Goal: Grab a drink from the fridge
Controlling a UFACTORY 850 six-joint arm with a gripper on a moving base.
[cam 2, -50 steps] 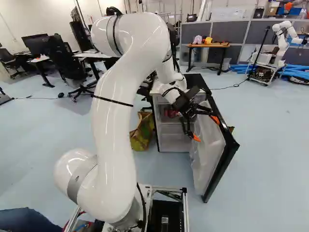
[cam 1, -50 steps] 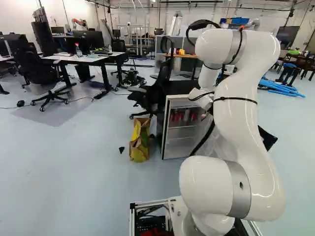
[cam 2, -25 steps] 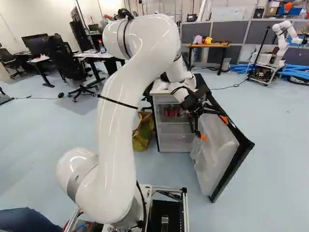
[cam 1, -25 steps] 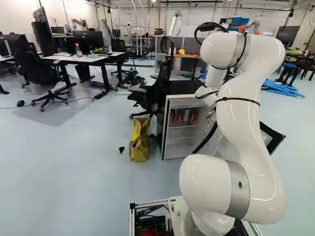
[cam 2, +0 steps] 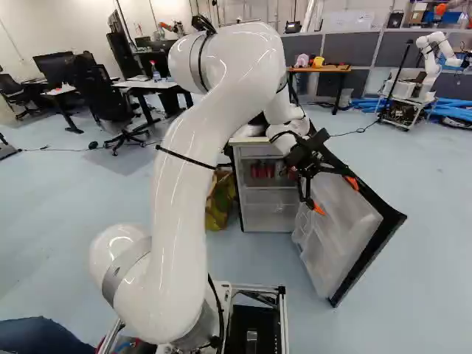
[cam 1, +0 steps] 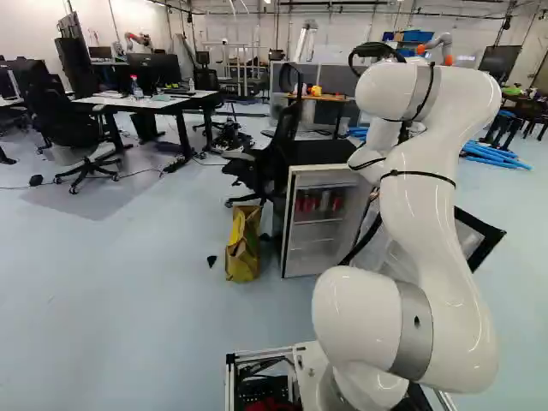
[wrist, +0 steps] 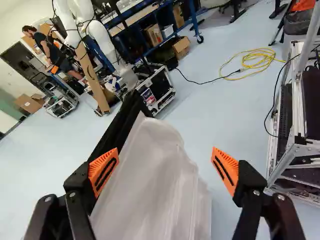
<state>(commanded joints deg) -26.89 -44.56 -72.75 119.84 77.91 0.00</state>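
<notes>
Wrist view: illegible label (wrist: 148, 96) beyond door (wrist: 152, 185).

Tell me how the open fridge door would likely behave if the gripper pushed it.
The fridge door would probably swing rather than slide, since one side meets the fridge. Its straight dark frame looks stiff, so it should move as one piece. The pale, thin-looking lining may flex if pressed.
</notes>
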